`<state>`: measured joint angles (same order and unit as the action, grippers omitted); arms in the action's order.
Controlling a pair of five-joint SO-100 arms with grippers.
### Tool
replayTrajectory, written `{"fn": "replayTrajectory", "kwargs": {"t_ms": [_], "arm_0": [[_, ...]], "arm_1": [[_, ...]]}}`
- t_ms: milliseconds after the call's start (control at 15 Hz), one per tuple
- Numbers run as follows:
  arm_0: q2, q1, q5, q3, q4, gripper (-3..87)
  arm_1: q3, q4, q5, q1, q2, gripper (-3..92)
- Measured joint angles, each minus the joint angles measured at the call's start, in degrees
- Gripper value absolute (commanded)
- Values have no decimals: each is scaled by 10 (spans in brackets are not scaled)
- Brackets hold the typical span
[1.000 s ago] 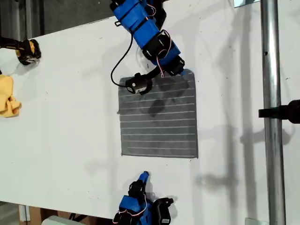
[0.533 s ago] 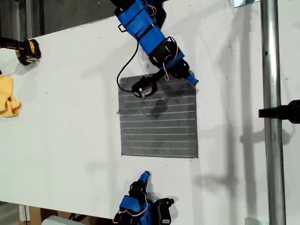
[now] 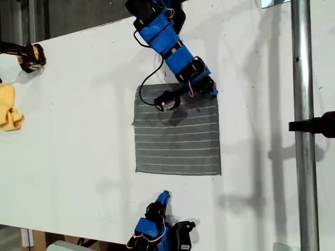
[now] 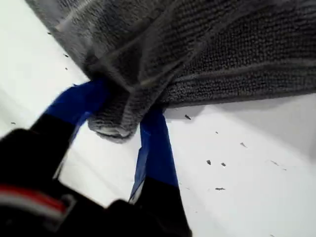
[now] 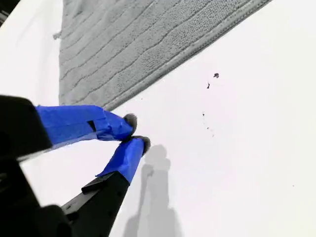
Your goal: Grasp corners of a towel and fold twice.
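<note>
The grey striped towel [image 3: 178, 138] lies flat on the white table [image 3: 78, 136] in the middle of the exterior view. My first gripper [image 3: 210, 89] reaches in from the exterior view's top and is shut on the towel's far corner toward that view's right. In the first wrist view the blue fingers [image 4: 154, 143] pinch a bunched corner of the towel [image 4: 197, 44] raised off the table, with my first gripper [image 4: 118, 123] closed around it. My second gripper [image 3: 163, 197] sits near the exterior view's bottom edge, short of the towel's near edge. It is shut and holds nothing, as my second gripper [image 5: 133, 132] and the towel [image 5: 138, 44] stand apart.
A small yellow cloth [image 3: 9, 112] and a black-and-yellow object [image 3: 31, 56] lie at the exterior view's left edge. A vertical metal pole [image 3: 303, 78] with a black clamp [image 3: 314, 124] stands at that view's right. A black cable [image 3: 149, 81] loops from the first arm.
My first gripper has moved with the pinched corner toward the exterior view's bottom right, dragging the towel's far edge inward. The second arm has barely moved.
</note>
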<state>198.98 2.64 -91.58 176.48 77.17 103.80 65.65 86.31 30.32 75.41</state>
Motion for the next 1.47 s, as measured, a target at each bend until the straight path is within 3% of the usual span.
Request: {"fn": "replayTrajectory", "kwargs": {"t_ms": [200, 667, 933, 1067, 1333, 1467], "arm_0": [[-81, -22, -40, -105, 12, 1], [-844, -145, -35, -673, -11, -15], [-1203, -194, 46, -1049, 78, -15], [-1278, -216, 74, -1147, 59, -15], [-1294, -230, 79, -1168, 18, -15], [-1294, -231, 77, -1168, 19, 243]], "arm_1": [[4, -2, 4, -4, 4, -2], [5, -10, -3, -4, 4, -2], [8, -11, -9, -7, 7, -2], [8, -11, -9, -7, 7, -2], [6, -11, -13, -7, 7, -2], [4, -11, -14, -7, 7, -2]]}}
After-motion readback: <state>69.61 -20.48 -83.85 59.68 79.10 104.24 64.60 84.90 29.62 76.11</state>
